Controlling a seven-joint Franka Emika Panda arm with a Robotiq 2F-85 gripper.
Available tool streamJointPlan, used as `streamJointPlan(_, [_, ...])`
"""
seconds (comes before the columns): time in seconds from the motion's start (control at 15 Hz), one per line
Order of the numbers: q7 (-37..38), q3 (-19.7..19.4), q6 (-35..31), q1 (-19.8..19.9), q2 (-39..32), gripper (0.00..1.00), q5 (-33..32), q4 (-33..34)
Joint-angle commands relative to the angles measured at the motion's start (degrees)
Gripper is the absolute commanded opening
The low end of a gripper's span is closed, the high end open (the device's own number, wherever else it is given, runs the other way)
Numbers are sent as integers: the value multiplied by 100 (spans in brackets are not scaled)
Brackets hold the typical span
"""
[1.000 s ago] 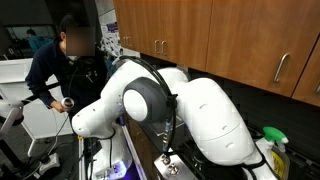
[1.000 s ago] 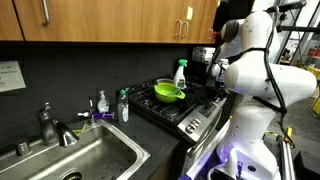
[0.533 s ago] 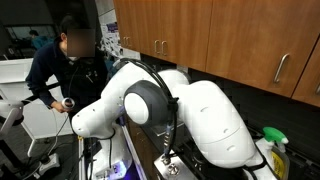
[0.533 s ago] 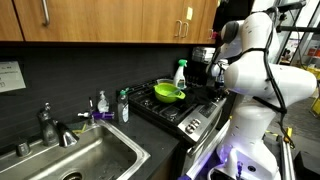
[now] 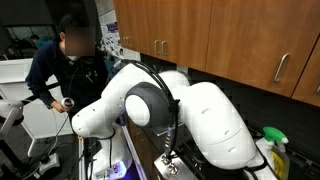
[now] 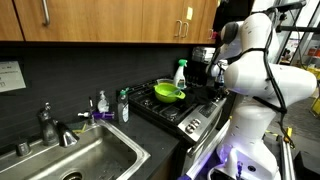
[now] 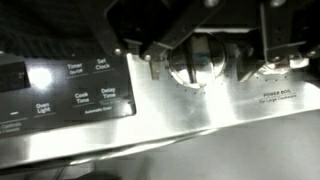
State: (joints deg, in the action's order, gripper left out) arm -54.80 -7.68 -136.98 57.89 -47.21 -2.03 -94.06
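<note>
In the wrist view my gripper comes in from the top, right against the steel control panel of a stove. A round metal knob sits between its two dark fingers. The left finger stands a little off the knob's left edge. The right finger stands a little off the knob's right side, so the jaws are spread around the knob rather than clamped on it. In both exterior views the white arm bends down over the stove front, and the gripper itself is hidden.
Touch buttons and a lit spot fill the panel's left part. On the stove top stand a green bowl and a spray bottle. A sink lies beside it. A person stands behind the arm.
</note>
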Motion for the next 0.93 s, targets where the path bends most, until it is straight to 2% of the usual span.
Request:
streamJointPlan(0.0, [-132,93,45,101,-47,56,32,120])
streamJointPlan(0.13, [-150,103,37,106,-43,51,36,119])
streamJointPlan(0.33, [-170,111,57,98,-30,31,32,110])
streamJointPlan(0.67, [-278,162,94,137,-14,31,52,102])
streamJointPlan(0.87, [-278,183,338,1,-220,31,-31,310])
